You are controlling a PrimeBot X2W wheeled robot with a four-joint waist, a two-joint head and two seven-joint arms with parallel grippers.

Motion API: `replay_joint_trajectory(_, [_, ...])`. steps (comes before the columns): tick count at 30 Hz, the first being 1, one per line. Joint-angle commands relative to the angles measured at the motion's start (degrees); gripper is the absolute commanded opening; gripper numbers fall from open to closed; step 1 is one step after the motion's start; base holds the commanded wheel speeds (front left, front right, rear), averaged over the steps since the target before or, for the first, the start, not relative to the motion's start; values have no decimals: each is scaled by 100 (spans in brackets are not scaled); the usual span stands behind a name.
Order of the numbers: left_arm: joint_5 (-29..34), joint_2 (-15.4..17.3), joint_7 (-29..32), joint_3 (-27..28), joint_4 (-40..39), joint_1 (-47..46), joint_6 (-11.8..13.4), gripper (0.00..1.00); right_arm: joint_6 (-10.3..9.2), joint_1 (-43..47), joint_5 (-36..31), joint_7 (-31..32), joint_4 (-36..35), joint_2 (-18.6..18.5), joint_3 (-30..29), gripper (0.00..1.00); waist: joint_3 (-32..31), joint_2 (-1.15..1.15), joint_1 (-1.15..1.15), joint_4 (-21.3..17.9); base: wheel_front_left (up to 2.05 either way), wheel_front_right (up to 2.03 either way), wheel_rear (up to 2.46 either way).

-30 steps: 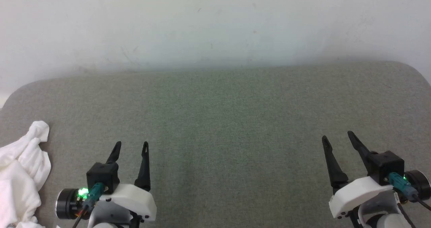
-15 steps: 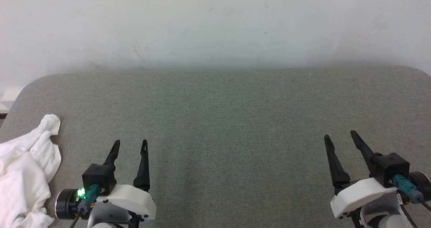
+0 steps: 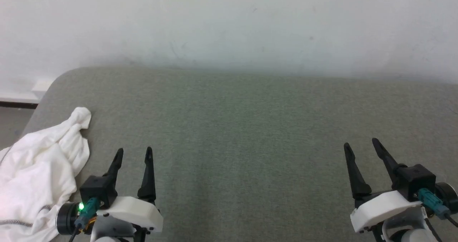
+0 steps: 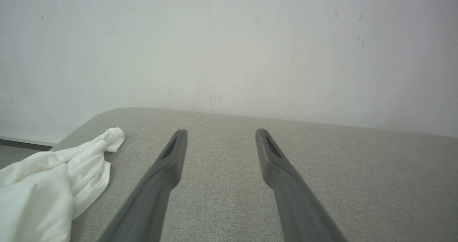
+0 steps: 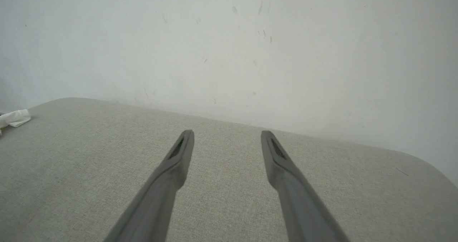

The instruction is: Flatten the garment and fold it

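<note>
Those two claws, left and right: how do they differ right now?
The left gripper sits close beside the crumpled white garment; the right gripper is far across the grey surface from it. The left gripper's fingers point nearly straight ahead; the right gripper's fingers slant toward the robot's left. Both are open and hold nothing.

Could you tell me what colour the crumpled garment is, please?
White; the garment shows best in the head view.

The head view looks down from high up at the grey pad (image 3: 229,127) and the white wall (image 3: 229,20) behind it. Each wrist view sits low, close to the pad, and looks along its own fingers (image 4: 159,184) toward the wall. All three see the shirt (image 3: 39,163) at the left.
</note>
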Motion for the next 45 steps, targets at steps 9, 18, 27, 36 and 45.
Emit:
replay_joint_trajectory(9, [-70, -5, -163, 50, 51, -53, 37, 100, -5, 9, 53, -161, 43, 11, 64, 100, 3, 0, 0, 500, 0, 0, 0])
replay_joint_trajectory(18, [-193, -6, -271, 15, 43, -73, 65, 100, -5, -18, 66, -268, 71, 12, 91, 100, 41, 0, 0, 976, -3, -3, -3])
replay_joint_trajectory(27, [-379, -7, -379, -71, 34, -60, 139, 100, -6, -7, 54, -376, 55, 14, 56, 100, 96, 0, 0, 1267, -23, -23, -23])
replay_joint_trajectory(36, [-544, -8, -486, -201, -19, -46, 280, 100, -7, 17, 58, -483, 1, 16, 51, 100, 191, 0, 0, 1497, -14, -14, -14])
replay_joint_trajectory(45, [-685, -9, -594, -229, -38, -107, 401, 100, -8, 8, 110, -591, -3, 18, 78, 100, 292, 0, 0, 1623, 0, 0, 0])
